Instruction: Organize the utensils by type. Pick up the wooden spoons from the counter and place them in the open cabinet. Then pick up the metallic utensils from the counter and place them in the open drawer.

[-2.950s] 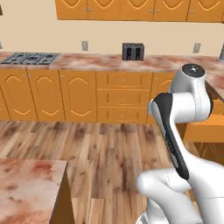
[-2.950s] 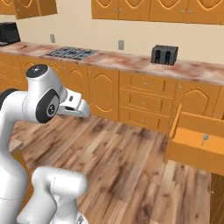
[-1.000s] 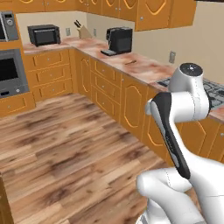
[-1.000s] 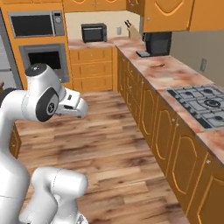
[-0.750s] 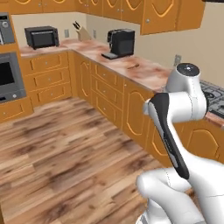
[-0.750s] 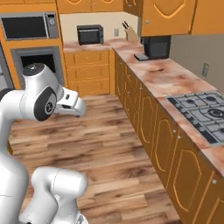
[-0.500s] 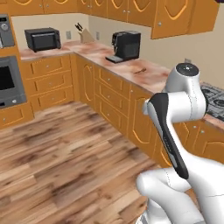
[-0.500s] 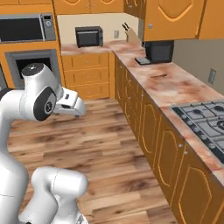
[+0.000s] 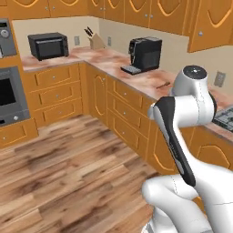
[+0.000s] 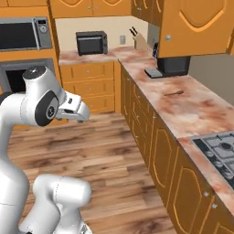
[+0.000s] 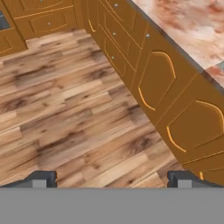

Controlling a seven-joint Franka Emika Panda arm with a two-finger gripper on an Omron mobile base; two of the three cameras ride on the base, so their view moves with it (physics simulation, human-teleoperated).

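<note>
The fingers (image 11: pixel 112 178) stand wide apart, holding nothing, above the wood floor (image 11: pixel 65 113), while what looks like one slim utensil (image 10: pixel 174 93) lies on the pink surface (image 10: pixel 192 112) near the coffee machine (image 10: pixel 170 65).

The surface (image 10: pixel 192 112) is a long reddish-pink marbled top on orange base units with arched doors, turning a corner at the far end. One slim dark utensil (image 10: pixel 174 93) lies flat on it, well short of the corner and about midway between the front edge and the back wall; its type cannot be told.
</note>
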